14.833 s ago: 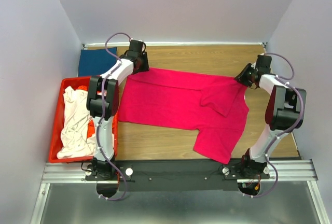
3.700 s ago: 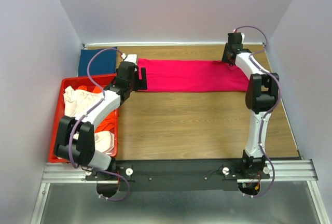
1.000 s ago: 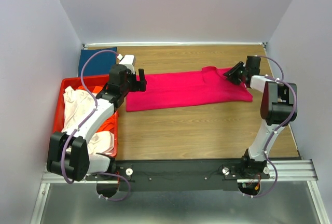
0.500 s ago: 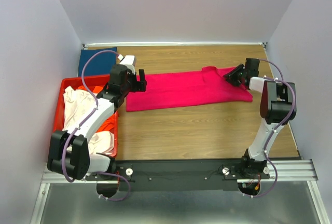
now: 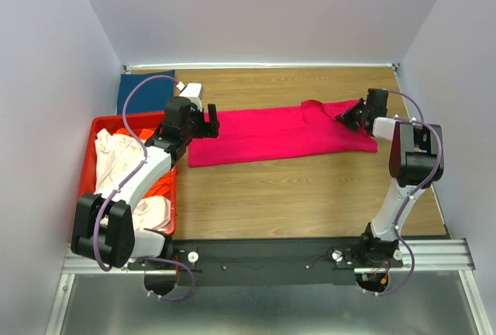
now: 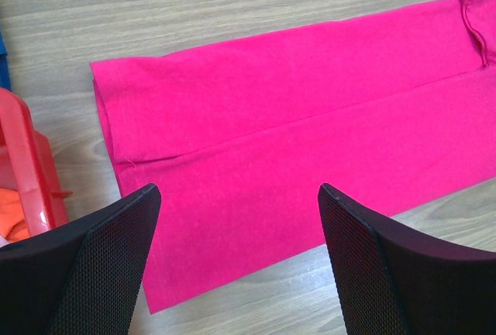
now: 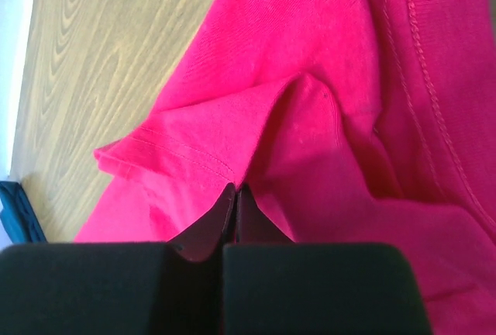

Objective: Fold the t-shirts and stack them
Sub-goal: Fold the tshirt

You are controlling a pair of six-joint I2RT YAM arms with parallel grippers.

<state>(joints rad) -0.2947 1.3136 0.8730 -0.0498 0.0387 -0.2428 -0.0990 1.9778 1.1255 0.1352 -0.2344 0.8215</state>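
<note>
The magenta-pink t-shirt (image 5: 279,133) (image 6: 310,102) lies folded into a long band across the far part of the table. My right gripper (image 5: 346,116) (image 7: 235,189) is at the band's right end, near the collar. Its jaws are shut, pinching a raised ridge of the pink cloth (image 7: 302,94) beside a sleeve hem. My left gripper (image 5: 208,120) (image 6: 238,189) hovers open over the band's left end, with nothing between its fingers. A dark blue t-shirt (image 5: 143,91) lies flat at the far left corner. Cream-white (image 5: 112,168) and orange (image 5: 155,188) t-shirts fill the crate.
The red plastic crate (image 5: 84,195) (image 6: 27,164) stands along the table's left side, close to my left arm. Bare wood table (image 5: 294,195) stretches between the pink band and the arm bases. Walls enclose the table at the back and on both sides.
The right gripper has closed on a fold of the pink shirt at its right end. The left arm has risen and shifted, and the shirt has been folded into a band.
</note>
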